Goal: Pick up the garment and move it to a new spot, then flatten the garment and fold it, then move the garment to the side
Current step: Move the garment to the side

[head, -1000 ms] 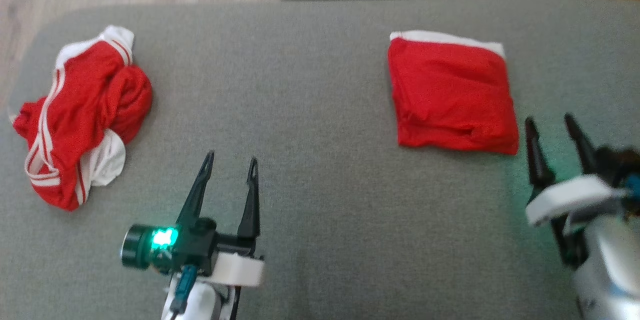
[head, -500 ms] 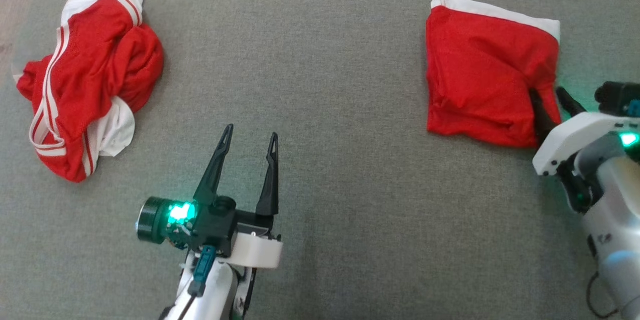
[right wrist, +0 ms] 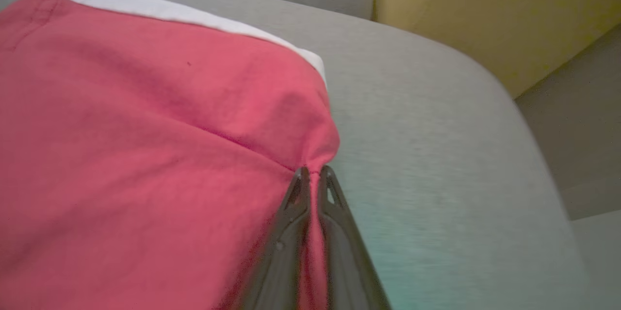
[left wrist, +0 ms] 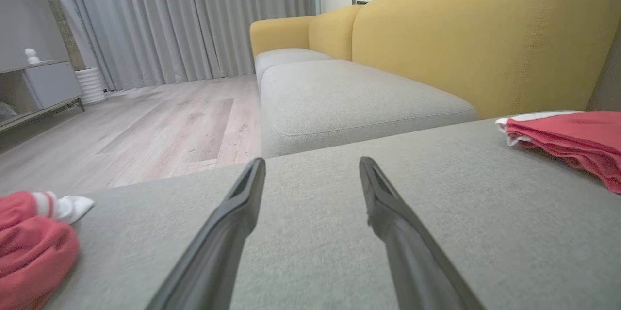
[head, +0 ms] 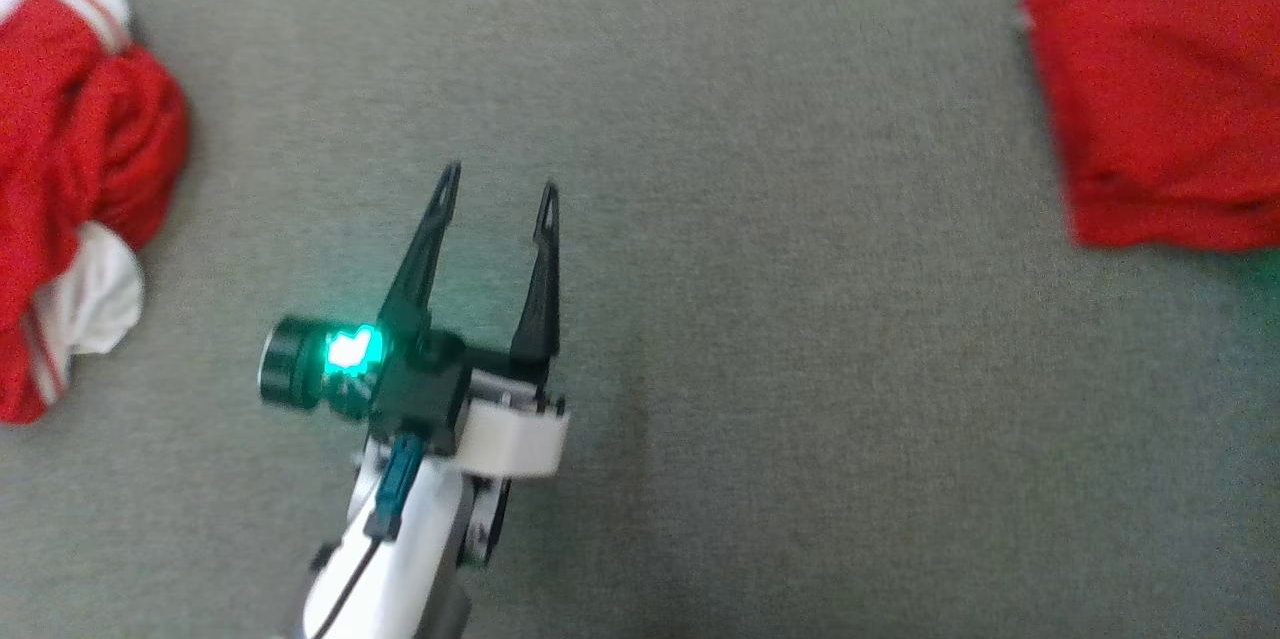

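**Since the last look, right gripper (right wrist: 314, 170) went from wide open to pinched on the cloth**

Head cam has also swung since half a sec ago, so everything sits elsewhere in frame, and the folded garment itself has moved to the right.

Surface is a big grey cushion (head: 750, 319), flat woven fabric w/ rounded corners. Behind it there's another grey seat pad and a yellow sofa (left wrist: 485, 33). Past that is pale wood floor (left wrist: 170, 121), w/ grey curtains (left wrist: 194, 14) and a low cabinet (left wrist: 43, 82) at the far wall.

Other stuff: crumpled red-and-white garment (head: 70, 169) bunched at the cushion's left end, well apart from the rest.

Task item: folded red garment (head: 1160, 109), white band along its far edge, lies at the right end of the cushion near the rounded corner. The right gripper's fingers are squeezed together on its right-hand edge, w/ a small ridge of red fabric pulled up btw the tips. The rest of it lies flat on the cushion.

Meanwhile left gripper (head: 497, 194) hovers over mid-cushion, fingers spread wide, empty and not touching any cloth.
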Robot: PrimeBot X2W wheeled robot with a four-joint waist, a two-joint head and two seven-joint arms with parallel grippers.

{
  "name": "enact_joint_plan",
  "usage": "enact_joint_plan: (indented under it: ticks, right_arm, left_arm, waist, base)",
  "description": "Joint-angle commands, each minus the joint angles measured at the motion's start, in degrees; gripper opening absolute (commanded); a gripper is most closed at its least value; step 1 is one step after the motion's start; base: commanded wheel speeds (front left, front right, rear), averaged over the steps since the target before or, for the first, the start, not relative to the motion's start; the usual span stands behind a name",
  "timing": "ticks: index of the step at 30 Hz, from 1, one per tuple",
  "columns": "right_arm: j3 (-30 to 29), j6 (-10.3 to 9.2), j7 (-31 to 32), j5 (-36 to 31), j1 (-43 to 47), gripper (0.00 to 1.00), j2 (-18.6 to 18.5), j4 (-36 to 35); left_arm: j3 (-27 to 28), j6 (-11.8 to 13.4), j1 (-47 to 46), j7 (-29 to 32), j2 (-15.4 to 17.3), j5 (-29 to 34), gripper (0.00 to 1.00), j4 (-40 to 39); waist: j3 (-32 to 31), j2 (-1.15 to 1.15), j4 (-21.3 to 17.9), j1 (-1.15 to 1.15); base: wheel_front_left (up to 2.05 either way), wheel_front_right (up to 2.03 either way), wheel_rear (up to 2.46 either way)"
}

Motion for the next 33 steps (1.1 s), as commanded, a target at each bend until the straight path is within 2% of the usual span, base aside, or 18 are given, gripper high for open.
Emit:
enact_joint_plan:
  ticks: [1, 6, 10, 11, 12, 15, 17, 22, 27, 33]
  right_arm:
    - [0.3, -0.05, -0.1, -0.4, -0.9, 0.0, -2.8, -1.5]
    - [-2.7, -0.05, 0.3, -1.6, -3.1, 0.0, -11.0, -2.0]
    - [-7.3, -0.05, 0.1, -4.3, -4.8, 0.0, -14.2, -0.9]
    - [-8.7, -0.05, 0.1, -5.3, -5.2, 0.93, -14.5, -0.3]
    - [-10.0, -0.05, -0.1, -6.6, -5.5, 1.0, -14.6, 0.3]
    - [-14.1, -0.05, -2.6, -12.7, -6.2, 1.0, -13.5, 1.5]
    - [-17.3, -0.05, -5.6, -16.8, -6.5, 1.0, -10.9, 1.4]
    - [-23.8, -0.05, -10.7, -23.5, -4.2, 1.0, 0.8, 0.1]
    - [-22.9, -0.05, -13.4, -25.0, 2.3, 1.0, 12.4, -2.4]
    - [-20.0, -0.05, -15.6, -23.0, 13.2, 1.0, 22.5, -4.2]
  left_arm:
    - [1.2, 0.1, -1.8, -0.3, 0.2, 0.5, 1.0, -2.1]
    - [-1.2, 0.3, -6.2, -0.3, 0.2, 0.0, 1.0, -2.8]
    - [-2.3, 0.4, -8.5, -0.3, 0.2, -0.1, 1.0, -2.5]
    - [-2.4, 0.4, -8.7, -0.3, 0.2, -0.1, 1.0, -2.3]
    - [-2.5, 0.3, -8.9, -0.3, 0.2, -0.1, 1.0, -2.0]
    - [-2.1, 0.4, -8.6, -0.3, 0.2, -0.2, 1.0, -1.3]
    - [-1.8, 0.5, -7.7, -0.3, 0.2, -0.3, 1.0, -1.0]
    - [-0.7, 0.6, -4.2, -0.3, 0.2, -0.6, 1.0, 0.4]
    - [0.4, 0.0, 0.5, -0.3, 0.2, -2.2, 1.0, 1.7]
    - [3.7, -0.6, 7.7, -0.3, 0.2, -3.6, 1.0, 4.7]
  waist:
    - [3.3, 0.0, -2.4, -0.01]
    - [8.0, 0.0, -3.7, -0.01]
    - [10.0, 0.0, -3.4, -0.01]
    - [10.1, 0.0, -3.3, -0.01]
    - [10.0, 0.0, -3.0, -0.01]
    - [8.4, 0.0, -2.2, -0.01]
    - [6.6, 0.0, -1.7, -0.01]
    - [0.0, 0.0, -0.4, -0.01]
    - [-8.2, 0.0, 1.1, -0.01]
    - [-18.9, 0.0, 2.9, -0.01]
  base:
    - [0.0, 0.0, 0.0]
    - [0.0, 0.0, 0.0]
    - [0.0, 0.0, 0.0]
    - [0.0, 0.0, 0.0]
    - [0.0, 0.0, 0.0]
    - [0.0, 0.0, 0.0]
    - [0.0, 0.0, 0.0]
    - [0.0, 0.0, 0.0]
    - [0.0, 0.0, 0.0]
    - [0.0, 0.0, 0.0]
